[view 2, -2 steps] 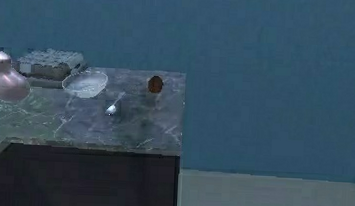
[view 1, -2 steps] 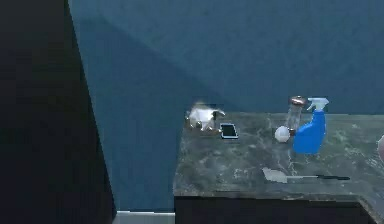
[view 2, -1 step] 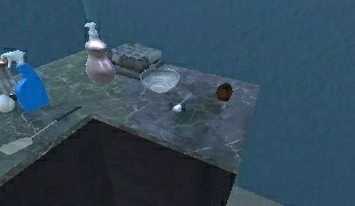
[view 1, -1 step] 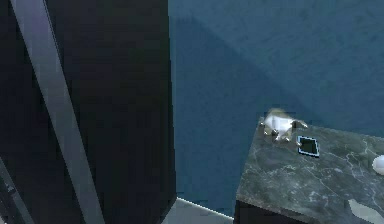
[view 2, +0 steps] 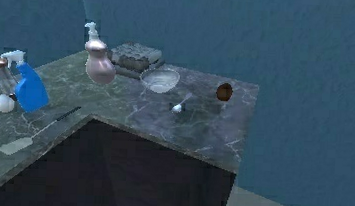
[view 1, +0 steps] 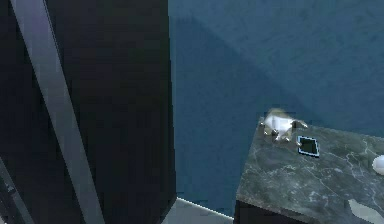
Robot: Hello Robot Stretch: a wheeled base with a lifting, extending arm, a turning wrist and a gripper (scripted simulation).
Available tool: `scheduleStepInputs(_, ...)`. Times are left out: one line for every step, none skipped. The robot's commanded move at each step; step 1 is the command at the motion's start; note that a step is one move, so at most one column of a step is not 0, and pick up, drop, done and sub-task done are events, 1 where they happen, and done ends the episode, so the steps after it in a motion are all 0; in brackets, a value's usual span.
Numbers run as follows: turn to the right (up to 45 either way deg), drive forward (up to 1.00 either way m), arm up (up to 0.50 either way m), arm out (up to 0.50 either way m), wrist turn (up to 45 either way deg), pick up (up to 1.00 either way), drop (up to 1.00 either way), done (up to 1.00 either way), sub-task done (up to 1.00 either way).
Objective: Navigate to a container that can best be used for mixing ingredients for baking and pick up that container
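A shallow, clear grey bowl [view 2: 160,80] stands on the dark green marble counter [view 2: 199,132] in the arm side view, near the counter's far edge. A small white thing [view 2: 177,108] lies just in front of it, and a brown rounded thing [view 2: 224,91] sits to its right. To its left stands a pink pump bottle [view 2: 99,60].
Behind the bowl lies a flat grey stack [view 2: 138,55]. A blue spray bottle [view 2: 26,84] and a long utensil [view 2: 44,130] are on the counter's left wing. In the forward view a counter corner [view 1: 290,185] carries a whitish thing [view 1: 278,125] and a phone [view 1: 308,146]; a tall dark cabinet [view 1: 110,110] stands at left.
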Motion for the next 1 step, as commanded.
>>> scheduleStepInputs(0.0, 0.0, 0.38, 0.0, 0.0, 0.0, 0.0, 0.0, 0.0)
